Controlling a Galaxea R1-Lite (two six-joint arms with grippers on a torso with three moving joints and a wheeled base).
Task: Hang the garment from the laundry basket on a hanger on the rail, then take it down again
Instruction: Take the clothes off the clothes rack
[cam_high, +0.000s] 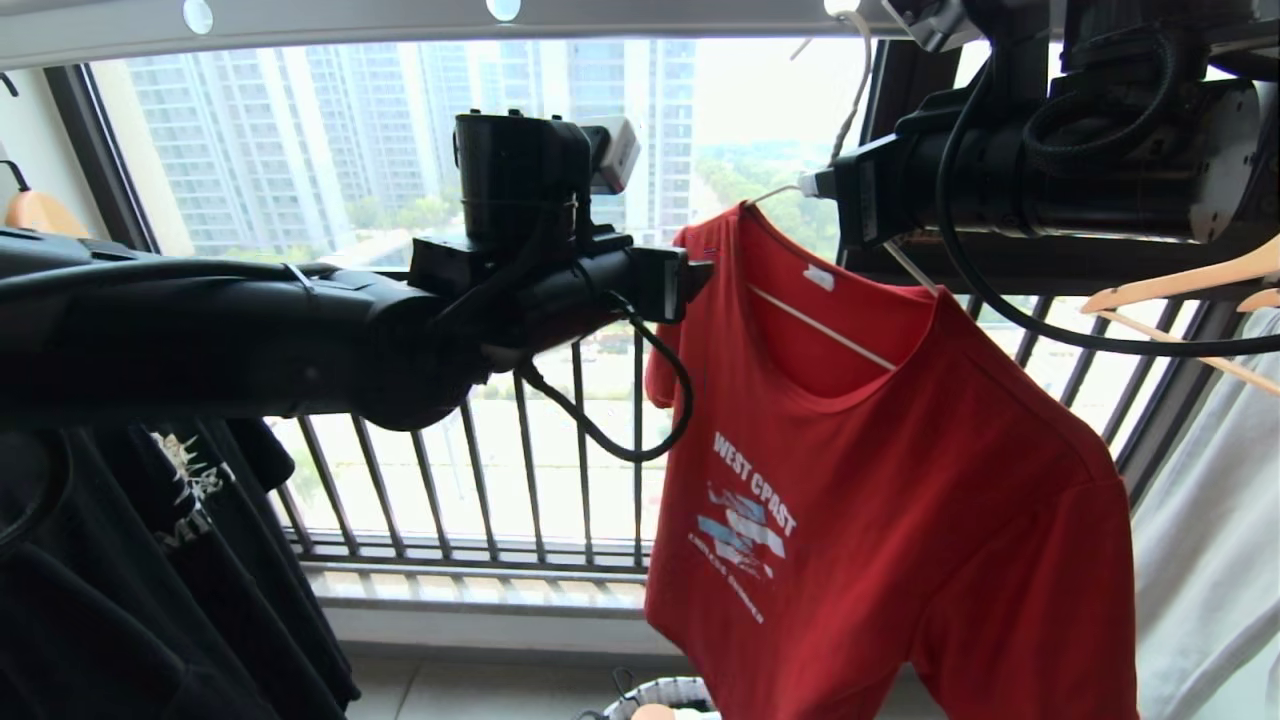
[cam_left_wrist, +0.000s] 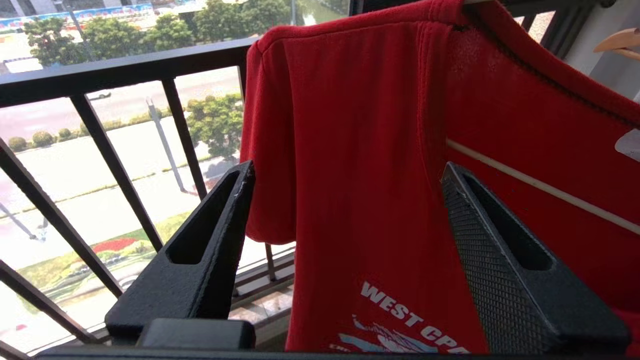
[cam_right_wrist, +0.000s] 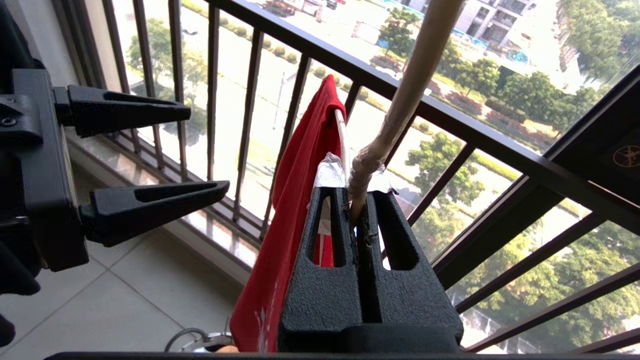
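Right gripper (cam_right_wrist: 361, 200): jaws pressed together on the twisted neck of the hanger (cam_high: 850, 345), just under the rail (cam_high: 400, 18). Left gripper (cam_left_wrist: 345, 200): jaws spread wide, nothing held, fingers either side of the shirt's shoulder without contact. The garment (cam_high: 900, 480) is draped on the hanger, collar up, long axis vertical, print toward the robot; hanger bar is tilted. Judged: the neck can be let go, as the hook is seated on the rail. The laundry basket (cam_high: 670, 692) sits on the floor below.
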